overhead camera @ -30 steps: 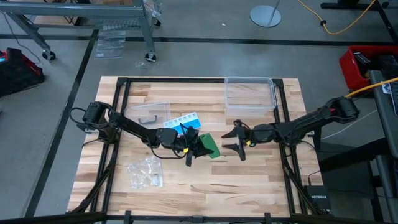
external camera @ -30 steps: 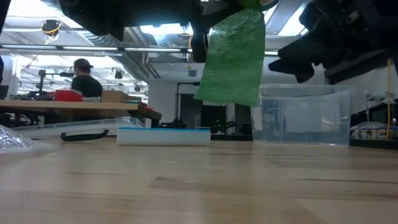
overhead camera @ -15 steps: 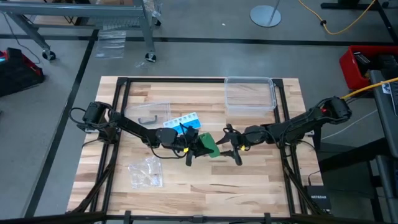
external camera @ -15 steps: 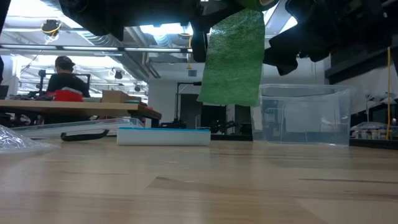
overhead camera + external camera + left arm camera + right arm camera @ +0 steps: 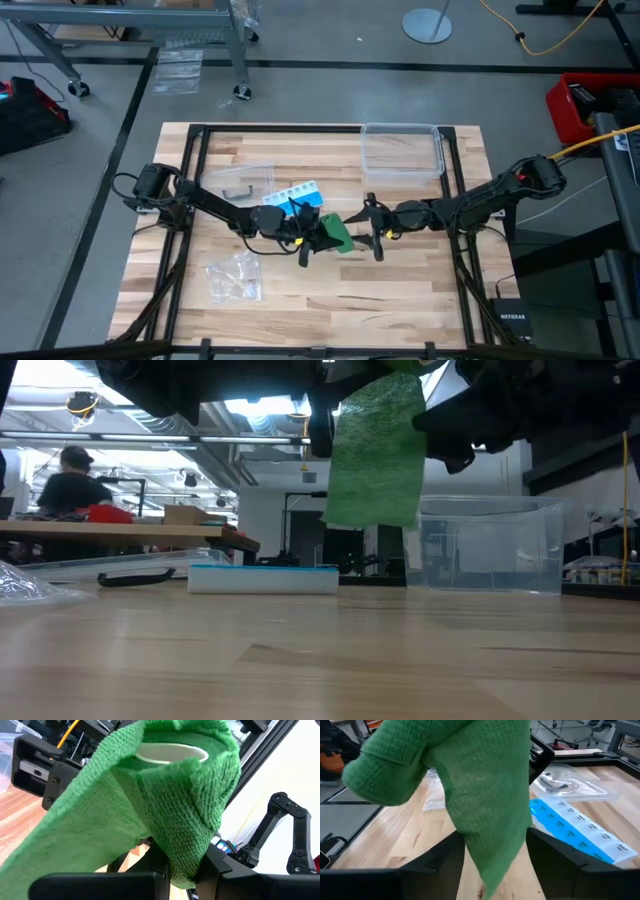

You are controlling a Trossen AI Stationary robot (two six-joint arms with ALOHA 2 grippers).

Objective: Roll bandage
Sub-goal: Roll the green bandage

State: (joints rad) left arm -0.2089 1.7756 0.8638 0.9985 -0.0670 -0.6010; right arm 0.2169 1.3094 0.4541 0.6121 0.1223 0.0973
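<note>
Bandage [image 5: 338, 232] hangs above mid-table, pinched in left gripper [image 5: 318, 238]; right gripper [image 5: 367, 226] spread wide around its loose end. Pill organizer [image 5: 297, 194] just behind, clear box [image 5: 402, 150] at far edge, plastic bag [image 5: 234, 276] near front-left. Bare wood below.

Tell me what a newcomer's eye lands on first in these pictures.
First, the green woven fabric bandage, held above the middle of the wooden table by the left gripper, its loose end hanging clear of the tabletop. Next, the right gripper, open, with the hanging strip between its fingers. Behind lie a blue and white pill organizer and a clear plastic box.
</note>
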